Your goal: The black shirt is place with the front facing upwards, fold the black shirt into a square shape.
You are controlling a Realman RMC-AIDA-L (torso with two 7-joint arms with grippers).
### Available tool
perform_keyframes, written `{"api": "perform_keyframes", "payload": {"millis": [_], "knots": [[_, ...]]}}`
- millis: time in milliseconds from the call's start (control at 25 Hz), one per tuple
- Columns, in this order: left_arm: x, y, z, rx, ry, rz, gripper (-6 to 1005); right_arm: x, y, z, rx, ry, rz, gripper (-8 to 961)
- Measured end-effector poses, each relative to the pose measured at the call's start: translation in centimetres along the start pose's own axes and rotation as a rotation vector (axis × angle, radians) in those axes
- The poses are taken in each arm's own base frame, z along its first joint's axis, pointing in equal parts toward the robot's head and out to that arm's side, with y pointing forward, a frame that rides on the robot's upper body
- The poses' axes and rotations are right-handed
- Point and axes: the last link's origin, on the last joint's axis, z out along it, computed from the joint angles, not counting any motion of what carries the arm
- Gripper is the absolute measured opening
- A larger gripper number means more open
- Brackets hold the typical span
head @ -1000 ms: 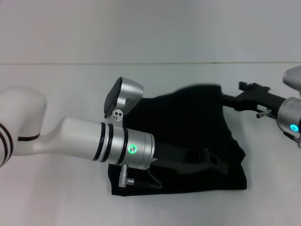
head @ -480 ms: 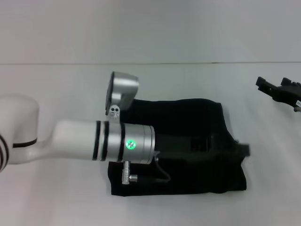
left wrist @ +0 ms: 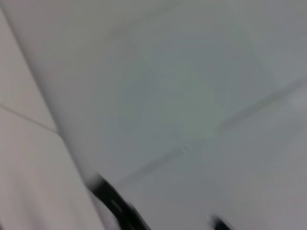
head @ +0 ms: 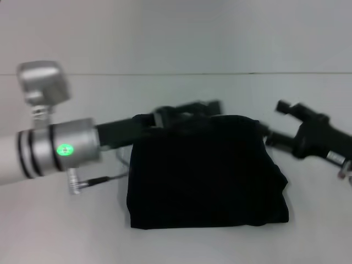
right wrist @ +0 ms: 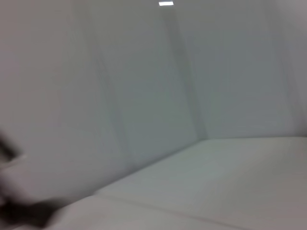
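Note:
The black shirt [head: 206, 173] lies on the white table as a folded, roughly square bundle in the middle of the head view. No lettering or neck label shows. My left gripper [head: 190, 110] reaches in from the left and hovers at the shirt's far edge, blurred by motion. My right gripper [head: 275, 122] is just off the shirt's far right corner, open and empty, with its jaws apart and turned towards the shirt. Neither wrist view shows the shirt.
The white table [head: 66, 236] runs all round the shirt and ends at a pale wall at the back [head: 176, 33]. My left arm's silver wrist [head: 60, 148] crosses the table to the left of the shirt.
My left arm has pulled back to the left off the shirt, its gripper now at the far edge. My right gripper has come back in towards the shirt's right corner. The shirt lies flatter.

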Motion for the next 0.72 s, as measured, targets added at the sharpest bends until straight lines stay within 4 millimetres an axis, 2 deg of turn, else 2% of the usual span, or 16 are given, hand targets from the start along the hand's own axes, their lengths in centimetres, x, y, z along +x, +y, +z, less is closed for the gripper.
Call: {"api": "perform_keyframes", "payload": {"millis": [160, 280, 360, 520, 720], "knots": [[0.8, -1.8, -4.0, 0.124, 0.099, 0.001, 809, 1.1, 1.9, 0.6, -0.121, 0.069, -0.065, 923], [0.8, -2.9, -6.5, 0.215, 0.146, 0.044, 844, 2.4, 2.5, 0.8, -0.151, 0.137, -0.106, 923], [0.8, -3.3, -7.5, 0.244, 0.163, 0.066, 868, 3.2, 2.5, 0.8, -0.142, 0.178, -0.123, 923], [0.7, -3.5, -8.6, 0.274, 0.168, 0.079, 868, 4.6, 1.9, 0.4, -0.09, 0.258, -0.13, 924], [0.9, -3.6, -8.7, 0.284, 0.154, 0.085, 867, 5.8, 1.0, 0.0, -0.014, 0.328, -0.128, 924]]}}
